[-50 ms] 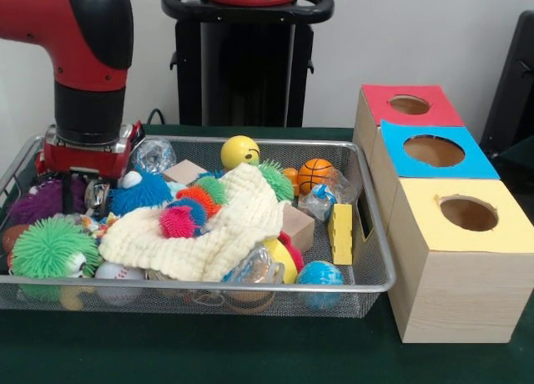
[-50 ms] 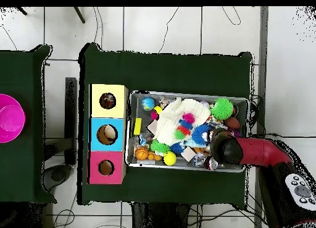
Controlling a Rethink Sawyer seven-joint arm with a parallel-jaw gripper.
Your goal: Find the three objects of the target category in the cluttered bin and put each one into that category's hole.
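Observation:
My gripper (image 1: pixel 82 199) is down in the left end of the wire bin (image 1: pixel 367 234), between a purple spiky ball (image 1: pixel 40 200) and a blue fuzzy toy (image 1: pixel 140 192). Its lower end is buried among the toys. In the overhead view the red arm (image 2: pixel 229 149) covers that end of the bin (image 2: pixel 131 130). Three wooden boxes stand beside the bin, each with a round hole: red top (image 1: pixel 409 105), blue top (image 1: pixel 432 151), yellow top (image 1: pixel 467 213). Something pale lies in the blue box's hole (image 2: pixel 107 134).
A cream cloth (image 1: pixel 219 234) lies over the middle of the pile. Around it are a yellow ball (image 1: pixel 239 151), a small basketball (image 1: pixel 315 174), a green spiky ball (image 1: pixel 48 249), a pink spiky ball (image 1: pixel 176 221), a yellow block (image 1: pixel 340 233) and a globe ball (image 1: pixel 319 275).

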